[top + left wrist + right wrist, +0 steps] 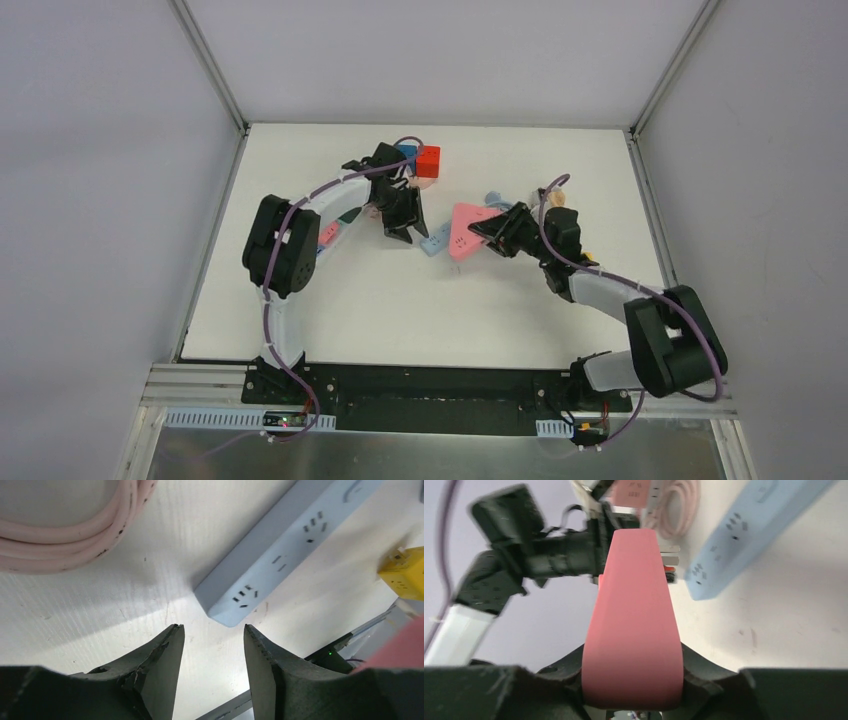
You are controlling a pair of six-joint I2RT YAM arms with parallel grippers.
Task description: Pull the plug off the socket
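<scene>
- Your white counter (400,310) carries everything in its far half; the near half, towards the arm bases, is bare.
- Your left arm (285,245) curves in from the near-left corner towards the middle of the far edge. Your right arm (610,290) reaches from the near-right corner towards the centre.
- The blue power strip (280,555) lies flat on the counter about midway between the left and right edges, at a slant. The outlets you can see on it in the left wrist view have nothing in them.
- The pink triangular adapter (462,228) sits just right of the strip's near end, overlapping it in the top view. It is not plugged into the strip.
- Your right gripper (631,655) is clamped on that adapter, one finger on each side.
- Your left gripper (212,630) hangs half open over bare counter just short of the strip's end, holding nothing.
- A pink cable coil (65,535) lies towards the left edge, beside a white power strip (328,235) under your left arm.
- A red cube (428,160) and a blue cube (406,151) touch each other near the far edge.
- A yellow cube (405,572) shows past the strip.
</scene>
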